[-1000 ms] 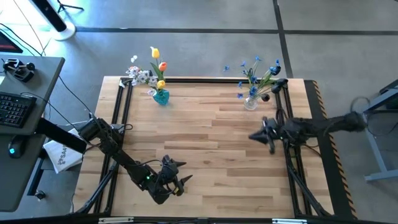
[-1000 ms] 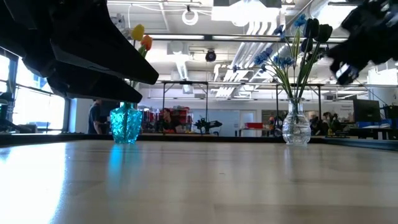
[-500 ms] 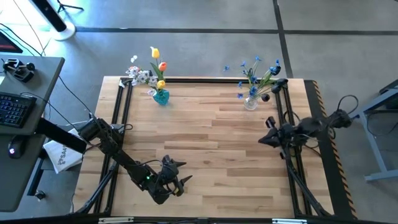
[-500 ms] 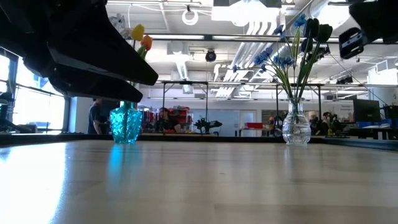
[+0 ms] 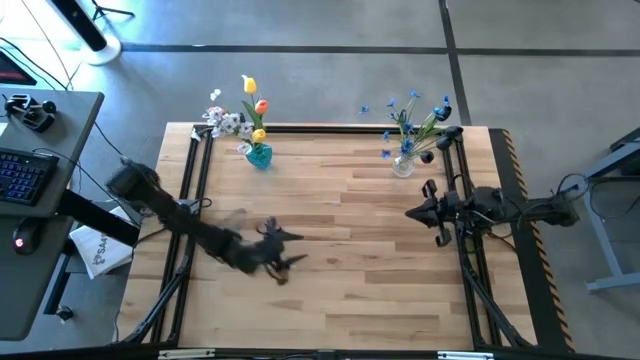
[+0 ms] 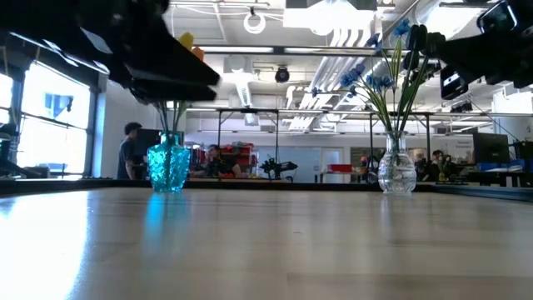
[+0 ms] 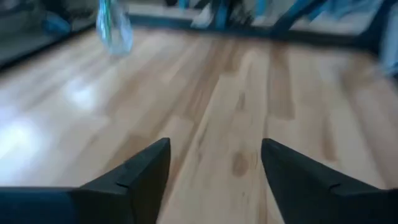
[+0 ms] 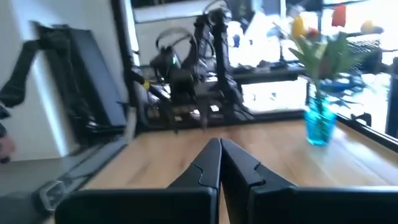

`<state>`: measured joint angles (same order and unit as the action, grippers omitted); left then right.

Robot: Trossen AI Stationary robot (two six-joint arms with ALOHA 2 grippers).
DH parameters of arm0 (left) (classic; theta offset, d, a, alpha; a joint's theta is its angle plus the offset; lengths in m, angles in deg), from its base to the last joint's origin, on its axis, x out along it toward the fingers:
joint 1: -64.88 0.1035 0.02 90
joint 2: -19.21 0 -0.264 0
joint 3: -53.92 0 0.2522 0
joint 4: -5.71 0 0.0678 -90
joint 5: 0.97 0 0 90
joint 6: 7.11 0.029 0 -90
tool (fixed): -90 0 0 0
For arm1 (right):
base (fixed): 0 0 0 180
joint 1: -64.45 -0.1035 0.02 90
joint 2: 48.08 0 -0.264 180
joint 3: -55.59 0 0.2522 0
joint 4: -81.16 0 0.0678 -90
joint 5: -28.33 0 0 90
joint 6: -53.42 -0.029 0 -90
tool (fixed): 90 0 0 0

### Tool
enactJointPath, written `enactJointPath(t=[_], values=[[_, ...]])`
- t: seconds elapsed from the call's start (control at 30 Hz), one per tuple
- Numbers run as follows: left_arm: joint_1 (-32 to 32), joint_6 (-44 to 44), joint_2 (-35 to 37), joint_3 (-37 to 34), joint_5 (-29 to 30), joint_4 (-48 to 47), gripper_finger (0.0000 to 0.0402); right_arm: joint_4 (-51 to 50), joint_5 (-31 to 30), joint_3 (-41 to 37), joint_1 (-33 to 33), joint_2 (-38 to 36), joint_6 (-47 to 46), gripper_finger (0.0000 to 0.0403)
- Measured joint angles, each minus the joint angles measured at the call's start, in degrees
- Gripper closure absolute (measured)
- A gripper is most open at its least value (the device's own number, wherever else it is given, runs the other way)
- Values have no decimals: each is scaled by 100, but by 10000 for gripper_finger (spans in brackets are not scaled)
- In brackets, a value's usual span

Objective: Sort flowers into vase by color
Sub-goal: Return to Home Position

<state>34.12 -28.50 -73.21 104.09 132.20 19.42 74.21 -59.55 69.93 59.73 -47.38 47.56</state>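
Observation:
A blue vase (image 5: 259,155) stands near the table's far edge, left of centre, and holds yellow and orange tulips (image 5: 254,96) and white sprays (image 5: 225,122). A clear vase (image 5: 403,165) stands far right and holds blue sprays (image 5: 408,112) and dark buds (image 5: 447,133). Both vases show in the low view, the blue vase (image 6: 169,167) on the left and the clear vase (image 6: 396,172) on the right. My left gripper (image 5: 281,251) hovers open over the near-left part of the table, holding nothing (image 7: 214,163). My right gripper (image 5: 413,212) hangs shut and empty by the right side, below the clear vase (image 8: 219,155).
Black frame rails (image 5: 192,190) run along the table's left, far and right edges. A desk with a keyboard (image 5: 22,170) stands left of the table. The wooden top (image 5: 340,230) between the two grippers is bare. People move in the room behind (image 6: 129,154).
My left gripper has swung from the table's near edge toward its middle, moving fast enough to blur. My right gripper has stayed near the right side while the arm behind it shifted. The vases and flowers have not moved.

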Motion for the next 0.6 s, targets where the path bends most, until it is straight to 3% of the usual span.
enactJointPath(t=[0.13, 0.3, 0.5, 0.6], values=[[273, 671, 1177, -1300, -578, 1382, 202, -241, -405, 0, 198, 16, -19, 403], [241, 822, 2699, -2775, -727, 2265, 270, -522, -812, 3, 265, 41, -18, 403], [727, 1371, 4353, -3578, -1202, 2173, 376, -537, -793, 4, 259, 41, -317, 403], [1114, 1719, 5087, -3577, -1599, 1548, 394, -540, -793, 7, 259, 41, -451, 403]])
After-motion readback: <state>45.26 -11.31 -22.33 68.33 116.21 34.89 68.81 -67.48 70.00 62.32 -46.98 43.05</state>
